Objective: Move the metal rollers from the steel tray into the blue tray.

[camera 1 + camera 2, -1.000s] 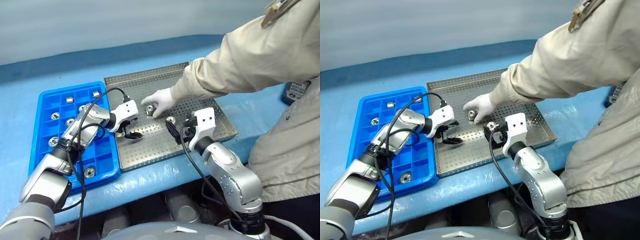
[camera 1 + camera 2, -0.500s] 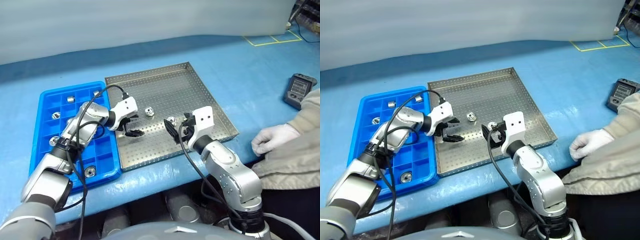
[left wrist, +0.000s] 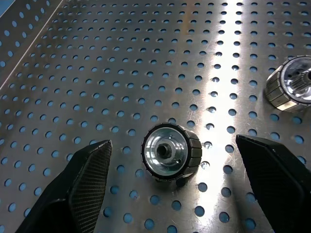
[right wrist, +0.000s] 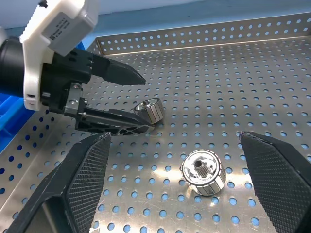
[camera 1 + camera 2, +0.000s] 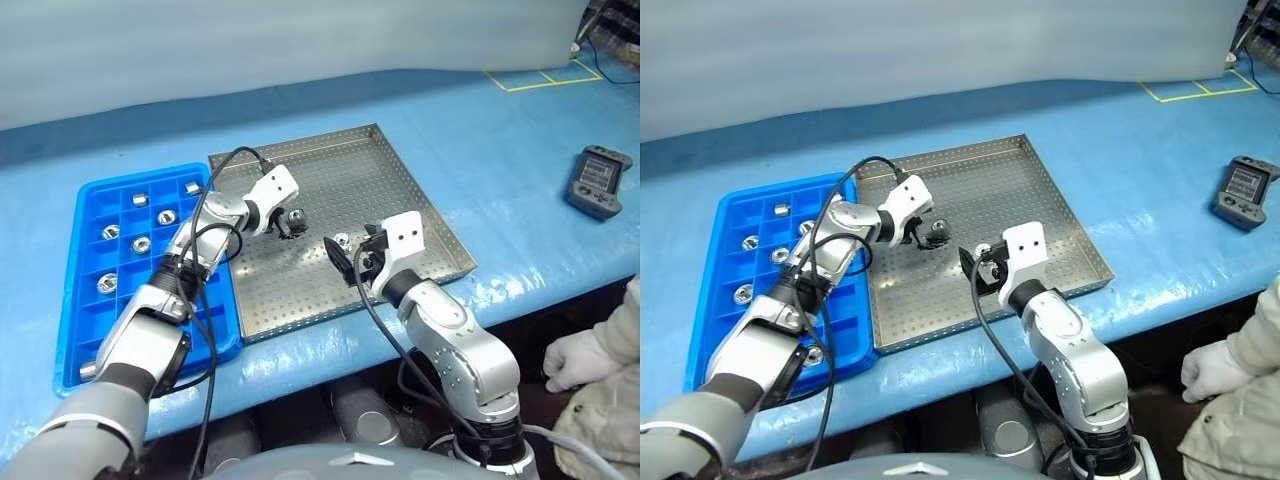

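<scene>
Steel tray (image 5: 400, 190) | roller (image 3: 171, 151) – bore facing left gripper (image 3: 170, 189) – spread | right gripper (image 4: 172, 194) spread

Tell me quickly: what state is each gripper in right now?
Left gripper: open, its fingers either side of a metal roller, not gripping it.
Right gripper: open, holding nothing.

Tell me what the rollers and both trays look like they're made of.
Metal rollers: polished metal, mirror-bright faces with ribbed rims. Steel tray: brushed sheet metal, dull glare, punched holes. Blue tray: probably moulded plastic, uniform glossy blue with thin divider walls.
</scene>
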Robot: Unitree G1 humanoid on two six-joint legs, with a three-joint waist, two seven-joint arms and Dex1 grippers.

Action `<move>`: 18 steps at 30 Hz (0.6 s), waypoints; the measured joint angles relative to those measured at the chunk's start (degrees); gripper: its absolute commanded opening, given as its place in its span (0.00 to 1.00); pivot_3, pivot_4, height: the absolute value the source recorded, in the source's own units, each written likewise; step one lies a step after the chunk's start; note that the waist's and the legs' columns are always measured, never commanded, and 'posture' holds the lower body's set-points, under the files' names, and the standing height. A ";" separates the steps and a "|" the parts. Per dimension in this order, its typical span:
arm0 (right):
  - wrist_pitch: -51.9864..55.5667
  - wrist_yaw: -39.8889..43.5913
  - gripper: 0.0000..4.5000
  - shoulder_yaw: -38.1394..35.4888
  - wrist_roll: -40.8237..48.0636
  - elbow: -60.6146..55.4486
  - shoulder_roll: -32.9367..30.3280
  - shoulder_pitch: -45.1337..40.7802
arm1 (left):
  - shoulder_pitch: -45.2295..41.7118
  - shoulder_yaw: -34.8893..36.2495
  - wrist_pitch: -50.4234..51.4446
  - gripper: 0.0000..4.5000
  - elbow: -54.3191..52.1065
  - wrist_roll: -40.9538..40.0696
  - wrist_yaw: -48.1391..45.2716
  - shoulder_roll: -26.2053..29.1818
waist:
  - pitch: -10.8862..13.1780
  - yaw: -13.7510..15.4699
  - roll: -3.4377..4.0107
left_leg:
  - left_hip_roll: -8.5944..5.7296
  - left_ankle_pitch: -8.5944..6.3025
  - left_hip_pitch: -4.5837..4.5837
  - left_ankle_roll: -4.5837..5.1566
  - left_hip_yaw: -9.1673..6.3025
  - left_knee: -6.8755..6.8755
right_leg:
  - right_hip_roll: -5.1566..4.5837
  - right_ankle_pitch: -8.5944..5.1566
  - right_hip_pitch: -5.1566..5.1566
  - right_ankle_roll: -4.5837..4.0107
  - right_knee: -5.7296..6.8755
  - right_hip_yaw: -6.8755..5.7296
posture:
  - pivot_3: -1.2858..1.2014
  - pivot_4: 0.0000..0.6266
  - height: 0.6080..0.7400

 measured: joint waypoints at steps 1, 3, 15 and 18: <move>0.00 -0.01 0.99 -0.01 -0.01 0.00 0.01 0.10 | -0.44 0.41 0.00 1.00 1.56 0.01 0.52 -0.67 | 0.00 -0.03 0.00 | 0.00 0.00 0.00 0.00 0.00 0.00 | 0.00 0.00 0.00 0.00 0.00 -0.01 | 0.40 0.24 1.00; -0.02 -0.03 0.99 -0.01 -0.03 0.00 0.02 0.22 | -1.26 0.88 -0.02 1.00 4.09 0.11 1.15 -1.51 | 0.00 -0.09 0.00 | 0.00 0.00 0.00 0.00 0.00 0.00 | 0.00 0.00 0.01 0.00 0.00 -0.01 | 0.40 0.24 1.00; -0.23 -0.79 1.00 -0.08 -0.23 -0.01 -0.13 0.87 | -2.48 3.90 -2.87 0.42 11.11 0.29 3.92 -4.57 | 0.00 -0.69 0.00 | -0.02 0.00 0.00 0.00 0.00 0.01 | -0.01 0.02 0.02 0.03 0.00 0.01 | 0.40 0.24 1.00; -0.26 -0.77 1.00 -0.07 -0.23 -0.01 -0.22 0.85 | -2.48 4.34 -2.99 0.41 11.11 0.23 3.46 -4.89 | 0.00 -0.75 0.00 | -0.02 0.00 0.00 0.00 0.00 0.01 | -0.01 0.02 0.02 0.03 0.00 0.00 | 0.40 0.24 1.00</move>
